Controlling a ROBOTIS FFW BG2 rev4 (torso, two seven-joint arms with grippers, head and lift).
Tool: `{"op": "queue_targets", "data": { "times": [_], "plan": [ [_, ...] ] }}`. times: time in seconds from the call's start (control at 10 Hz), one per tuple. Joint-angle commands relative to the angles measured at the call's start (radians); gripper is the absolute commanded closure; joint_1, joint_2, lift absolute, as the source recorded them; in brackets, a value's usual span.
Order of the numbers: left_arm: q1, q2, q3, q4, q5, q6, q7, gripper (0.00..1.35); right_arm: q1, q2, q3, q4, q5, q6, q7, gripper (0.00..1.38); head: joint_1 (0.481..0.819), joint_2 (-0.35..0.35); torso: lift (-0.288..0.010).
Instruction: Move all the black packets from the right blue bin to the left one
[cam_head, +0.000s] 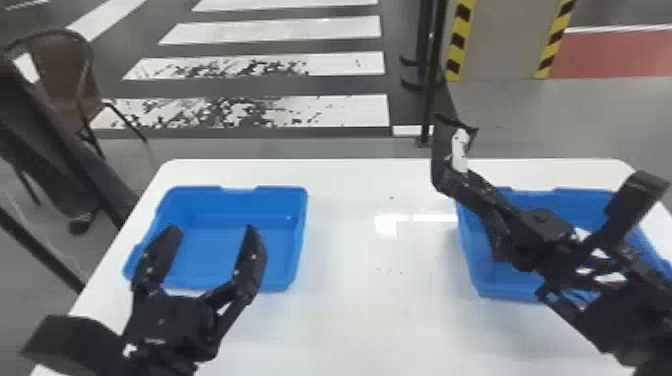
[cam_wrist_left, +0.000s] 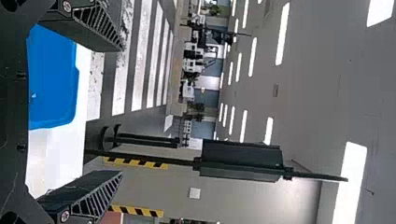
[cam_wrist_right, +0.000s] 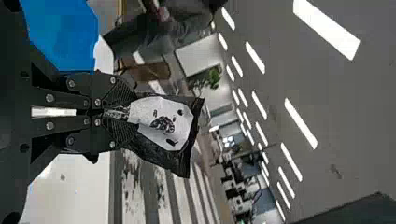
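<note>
My right gripper (cam_head: 452, 177) is shut on a black packet (cam_head: 460, 145) with a white label, raised near the inner far corner of the right blue bin (cam_head: 472, 265). In the right wrist view, the fingers of the right gripper (cam_wrist_right: 116, 113) pinch one end of that packet (cam_wrist_right: 163, 123). Much of the right bin's inside is hidden by the arm. My left gripper (cam_head: 212, 232) is parked over the near part of the left blue bin (cam_head: 225, 200), its fingers wide apart and holding nothing. In the left wrist view, the left gripper (cam_wrist_left: 122, 109) is likewise open, with blue bin (cam_wrist_left: 53, 79) nearby.
Both bins stand on a white table (cam_head: 370, 320), with a wide stretch of tabletop between them. Beyond the far edge rises a dark pole (cam_head: 429, 100). A brown chair (cam_head: 62, 75) and a person's legs are off the table's left side.
</note>
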Motion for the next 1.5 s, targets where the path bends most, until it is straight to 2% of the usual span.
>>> {"op": "queue_targets", "data": {
  "times": [0.0,0.1,0.3,0.4,0.7,1.0,1.1,1.2,1.3,1.4],
  "plan": [
    [-0.007,0.003,-0.018,0.000,0.034,-0.002,0.000,0.10,-0.021,-0.024,0.137,0.062,-0.053,-0.094,0.010,1.11,0.695,0.125,-0.140],
    [-0.016,0.014,-0.046,-0.007,0.034,0.010,-0.002,0.10,-0.040,-0.047,0.244,0.089,-0.099,-0.124,0.015,1.11,0.695,0.166,-0.140],
    [-0.053,0.034,-0.084,-0.034,0.078,0.111,-0.031,0.10,-0.109,-0.082,0.452,0.111,-0.131,-0.146,0.010,1.11,0.695,0.247,-0.140],
    [-0.066,0.034,-0.088,-0.034,0.080,0.133,-0.045,0.10,-0.134,-0.091,0.510,0.116,-0.143,-0.153,0.004,1.11,0.695,0.285,-0.140],
    [-0.080,0.038,-0.094,-0.034,0.094,0.189,-0.060,0.10,-0.158,-0.102,0.573,0.116,-0.165,-0.153,-0.007,1.11,0.695,0.332,-0.140],
    [-0.088,0.040,-0.098,-0.027,0.114,0.214,-0.071,0.10,-0.217,-0.116,0.699,0.131,-0.201,-0.151,-0.016,1.11,0.695,0.350,-0.140],
    [-0.093,0.041,-0.100,-0.015,0.110,0.172,-0.075,0.26,-0.219,-0.117,0.703,0.131,-0.202,-0.148,-0.016,1.11,0.695,0.350,-0.140],
    [-0.093,0.041,-0.102,-0.015,0.090,0.153,-0.071,1.03,-0.222,-0.117,0.703,0.133,-0.208,-0.151,-0.016,1.11,0.695,0.350,-0.140],
    [-0.080,0.043,-0.098,-0.030,0.082,0.177,-0.055,1.19,-0.222,-0.117,0.703,0.133,-0.212,-0.151,-0.016,1.11,0.695,0.350,-0.140],
    [-0.080,0.041,-0.096,-0.039,0.054,0.202,-0.054,1.22,-0.219,-0.117,0.703,0.136,-0.218,-0.153,-0.016,1.11,0.695,0.350,-0.140]
  ]
}}
